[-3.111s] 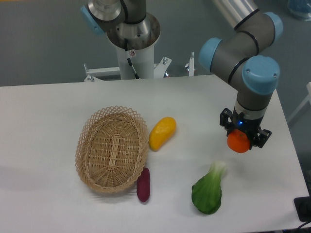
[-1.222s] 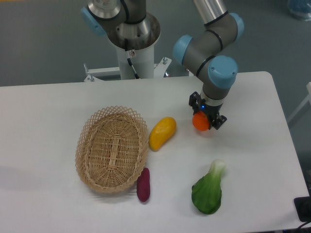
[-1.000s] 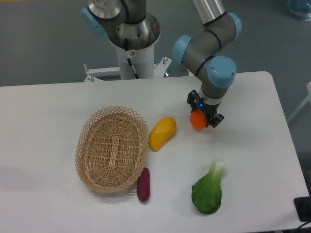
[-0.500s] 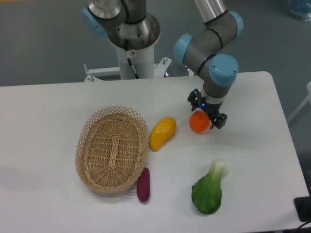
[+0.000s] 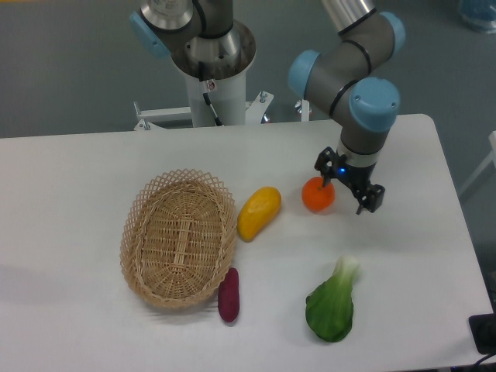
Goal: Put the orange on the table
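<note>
Your jaws are spread apart with nothing between them. The gripper [image 5: 350, 190] sits right of centre in the frame, tilted, one finger [image 5: 324, 172] at the upper left and the other lower right, near the right edge of the orange.

The orange [image 5: 318, 194] rests on the table [image 5: 403, 256], just left of the gripper. The upper-left finger overlaps its top right edge in this view; you cannot tell whether it touches. The fruit is round, so no long axis to note, and its dimple is not visible from here.

Above the gripper you see the arm's grey wrist with blue caps [image 5: 375, 105], rising toward the top of the frame.

Left of the orange, near but apart, lies a yellow elongated fruit [image 5: 259, 212], long axis running lower left to upper right. Further left is a woven wicker basket [image 5: 178, 238], oval, long axis roughly top to bottom of the frame; the yellow fruit's lower end is just beside its rim.

At the basket's lower right rim lies a dark purple sweet potato [image 5: 229, 294], long axis near vertical in the frame. Lower right of centre is a green leafy vegetable [image 5: 332, 305], pale stem end pointing up toward the gripper, well apart from the orange.

The robot's base column [image 5: 208, 62] stands at upper centre, behind the table.
</note>
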